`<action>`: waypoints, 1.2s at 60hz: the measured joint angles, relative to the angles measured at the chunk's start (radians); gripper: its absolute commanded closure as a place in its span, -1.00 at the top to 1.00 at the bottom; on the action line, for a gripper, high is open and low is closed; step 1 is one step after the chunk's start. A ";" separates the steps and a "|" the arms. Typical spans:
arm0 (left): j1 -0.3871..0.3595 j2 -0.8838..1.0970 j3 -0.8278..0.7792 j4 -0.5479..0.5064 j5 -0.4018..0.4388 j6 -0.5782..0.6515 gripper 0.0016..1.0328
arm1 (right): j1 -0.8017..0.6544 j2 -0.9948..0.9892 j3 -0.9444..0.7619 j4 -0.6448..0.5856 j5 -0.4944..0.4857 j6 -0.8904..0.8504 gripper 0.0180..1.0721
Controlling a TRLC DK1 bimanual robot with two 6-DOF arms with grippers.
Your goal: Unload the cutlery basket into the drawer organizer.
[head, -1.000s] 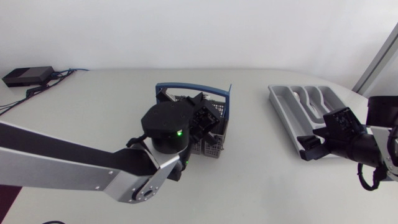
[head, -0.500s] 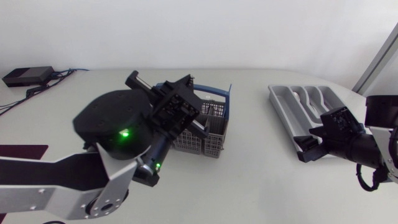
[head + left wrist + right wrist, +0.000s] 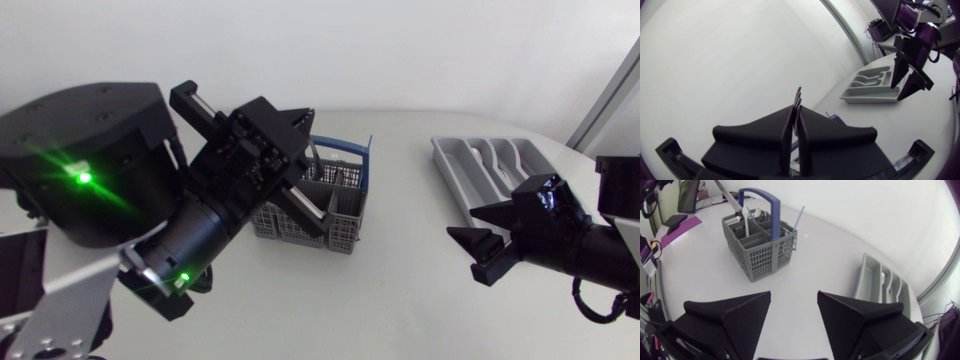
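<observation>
While left fingers (image 3: pixel 760 135) pinch fork (image 3: pixel 798 98) aloft, right fingers (image 3: pixel 735 315) gape empty over white table (image 3: pixel 830 272) near organizer (image 3: pixel 880 286).

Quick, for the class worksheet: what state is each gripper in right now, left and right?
Left gripper: shut on a thin utensil, apparently a fork.
Right gripper: open, holding nothing.
</observation>
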 measured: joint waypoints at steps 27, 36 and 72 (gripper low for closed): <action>0.109 0.005 0.193 -0.405 0.315 -0.335 -0.93 | 0.333 -0.066 0.091 -0.051 -0.032 0.163 0.30; 0.137 0.040 0.226 -0.469 0.395 -0.399 -0.93 | 0.405 -0.003 0.146 -0.025 -0.018 0.219 0.30; 0.241 0.105 0.288 -0.558 0.579 -0.526 -0.94 | 0.545 0.332 0.348 0.090 0.112 0.287 0.09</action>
